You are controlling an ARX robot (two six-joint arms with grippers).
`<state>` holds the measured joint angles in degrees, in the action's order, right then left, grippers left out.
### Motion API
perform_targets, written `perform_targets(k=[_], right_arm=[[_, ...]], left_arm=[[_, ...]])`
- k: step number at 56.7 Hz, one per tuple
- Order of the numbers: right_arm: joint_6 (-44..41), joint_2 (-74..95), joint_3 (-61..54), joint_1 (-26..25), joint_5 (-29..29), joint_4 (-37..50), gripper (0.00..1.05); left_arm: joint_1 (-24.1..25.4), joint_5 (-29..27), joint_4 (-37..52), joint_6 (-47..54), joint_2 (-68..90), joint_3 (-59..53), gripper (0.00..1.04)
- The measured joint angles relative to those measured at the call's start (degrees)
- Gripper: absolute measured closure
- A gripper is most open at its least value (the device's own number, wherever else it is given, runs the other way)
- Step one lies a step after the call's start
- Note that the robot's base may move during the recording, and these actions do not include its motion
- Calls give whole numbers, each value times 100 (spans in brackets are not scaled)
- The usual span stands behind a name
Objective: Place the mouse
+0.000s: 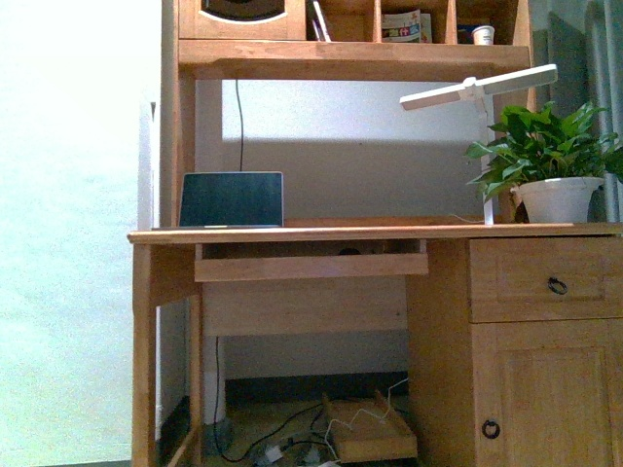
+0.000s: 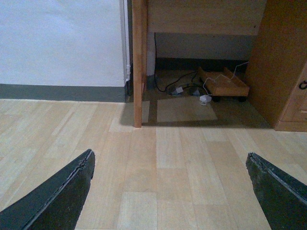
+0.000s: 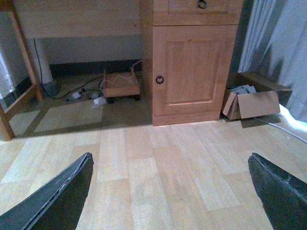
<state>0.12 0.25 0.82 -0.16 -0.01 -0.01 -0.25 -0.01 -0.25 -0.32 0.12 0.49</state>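
I cannot make out the mouse for certain. A small dark rounded hump (image 1: 348, 251) shows just above the front board of the pull-out tray (image 1: 311, 267) under the desktop; I cannot tell what it is. My left gripper (image 2: 170, 191) is open and empty, low over the wooden floor in front of the desk's left leg (image 2: 139, 62). My right gripper (image 3: 170, 191) is open and empty over the floor in front of the cupboard door (image 3: 194, 67). Neither arm shows in the front view.
On the wooden desk (image 1: 389, 233) stand an open laptop (image 1: 231, 199) at the left, and a white lamp (image 1: 479, 89) and a potted plant (image 1: 550, 161) at the right. Cables and a low wooden trolley (image 2: 223, 84) lie under the desk. A cardboard box (image 3: 252, 100) sits by the curtain.
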Motion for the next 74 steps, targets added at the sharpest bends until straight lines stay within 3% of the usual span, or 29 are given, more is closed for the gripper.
perform_targets(k=[74], right_arm=[[0, 0, 0, 0, 0, 0, 7]], left_arm=[[0, 0, 0, 0, 0, 0, 8]])
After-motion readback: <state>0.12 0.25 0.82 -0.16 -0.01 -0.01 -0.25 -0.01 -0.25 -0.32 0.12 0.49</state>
